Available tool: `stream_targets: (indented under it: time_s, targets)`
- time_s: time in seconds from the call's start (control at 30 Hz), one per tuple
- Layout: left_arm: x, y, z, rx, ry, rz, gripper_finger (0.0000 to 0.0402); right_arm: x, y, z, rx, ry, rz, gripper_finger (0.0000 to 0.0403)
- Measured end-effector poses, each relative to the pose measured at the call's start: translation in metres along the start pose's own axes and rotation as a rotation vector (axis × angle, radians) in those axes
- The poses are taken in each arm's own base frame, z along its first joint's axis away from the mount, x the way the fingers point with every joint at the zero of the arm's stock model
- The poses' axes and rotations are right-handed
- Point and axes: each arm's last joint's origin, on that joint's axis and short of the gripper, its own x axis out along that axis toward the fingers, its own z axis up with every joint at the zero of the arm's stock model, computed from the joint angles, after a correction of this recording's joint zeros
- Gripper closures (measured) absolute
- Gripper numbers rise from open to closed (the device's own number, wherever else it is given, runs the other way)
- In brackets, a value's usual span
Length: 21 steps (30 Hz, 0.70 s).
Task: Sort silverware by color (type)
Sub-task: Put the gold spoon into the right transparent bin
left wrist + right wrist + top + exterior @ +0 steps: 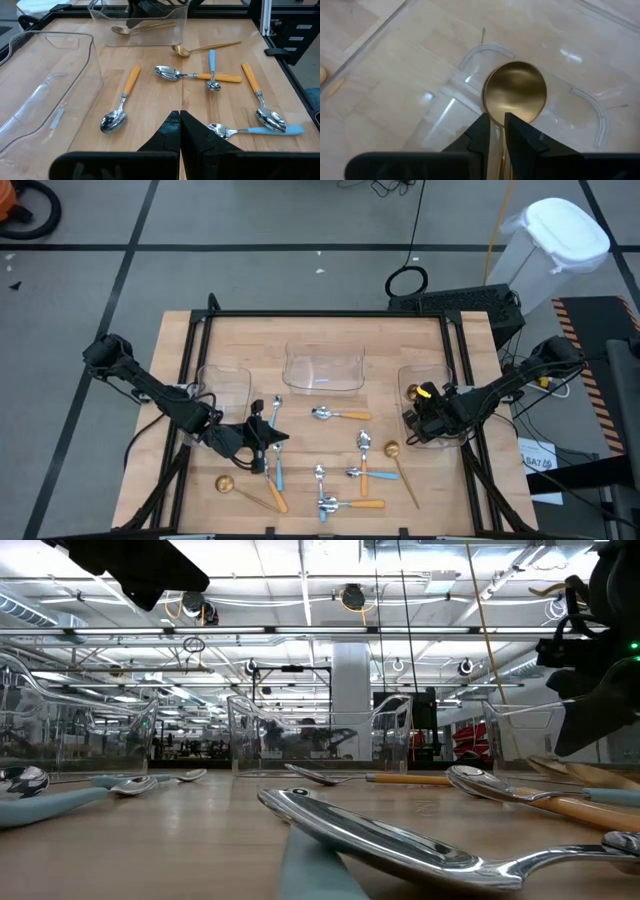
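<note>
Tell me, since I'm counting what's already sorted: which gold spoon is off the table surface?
The gold spoon lying in the right clear tray; the other two lie on the wood.

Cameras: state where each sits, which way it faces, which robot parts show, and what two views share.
High: overhead, straight down on table; both arms show.
Low: table-top height, level across spoons into room; arm parts at upper corners.
Left wrist: past shut left fingers toward loose spoons.
Right wrist: down into right tray; right fingers part open over gold spoon.
Shared: high and left wrist both see right tray.
</note>
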Motion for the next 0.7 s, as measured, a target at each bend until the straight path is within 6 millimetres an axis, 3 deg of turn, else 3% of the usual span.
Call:
stream_targets:
  time_s: [0.5, 0.7]
  targets:
    - [0.0000, 0.0001, -0.0001, 0.000, 0.000, 0.002, 0.0401, -0.0003, -0.0004, 0.0004, 0.000, -0.005, -0.004, 0.0347]
    - [0.0001, 0.0011, -0.0002, -0.017, -0.006, 0.034, 0.0396, -0.0010, -0.0023, 0.0006, 0.000, -0.005, -0.015, 0.0325]
